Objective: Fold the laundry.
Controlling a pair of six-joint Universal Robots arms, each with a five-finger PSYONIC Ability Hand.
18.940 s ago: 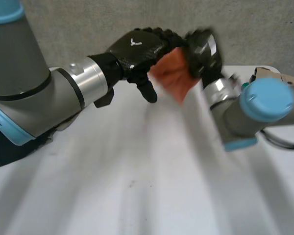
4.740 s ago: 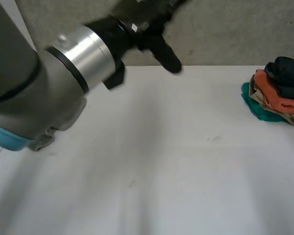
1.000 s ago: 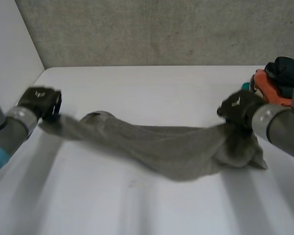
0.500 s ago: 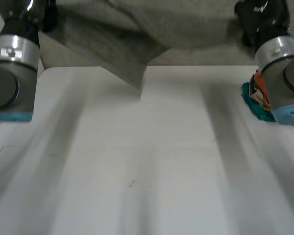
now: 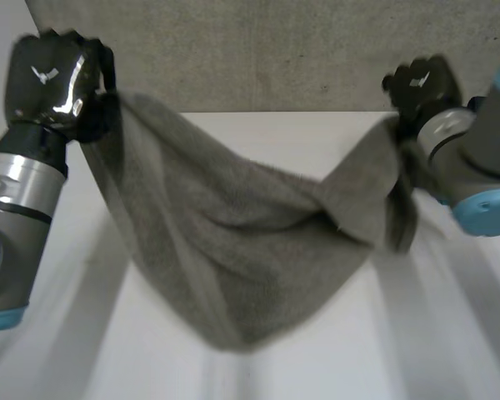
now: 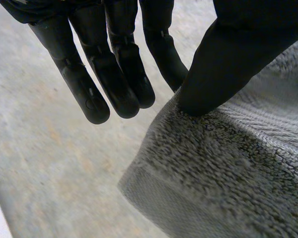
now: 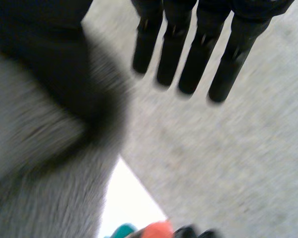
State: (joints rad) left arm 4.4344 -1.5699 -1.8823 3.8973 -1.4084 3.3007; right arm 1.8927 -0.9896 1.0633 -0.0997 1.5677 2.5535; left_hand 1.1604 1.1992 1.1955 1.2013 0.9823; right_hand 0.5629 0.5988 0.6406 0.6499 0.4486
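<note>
Left hand [image 5: 54,79]: raised over the left side of the white bench [image 5: 467,333]. Thumb [image 6: 228,59] pressed onto one corner of the grey terry towel [image 5: 233,250], pinching it against the index finger; other fingers [image 6: 114,74] straight, clear of the cloth.

Right hand [image 5: 421,83]: raised likewise on the opposite side, thumb clamped on the other end, fingers straight. Cloth bunched and twisted just below that grasp.

Towel strung between the two hands, sagging in a deep belly over the bench. Contact with the surface not discernible.

Risks, as judged:
- Pinch by thumb and index finger alone on thick pile, so slip likely under a tug or fast swing.
- Twist at the right end liable to lay down as a crooked edge.
- Uneven lowering apt to leave a heap, not a flat sheet.
- Stack of coloured clothes [image 7: 154,230] near the right hand, so possible snag.
</note>
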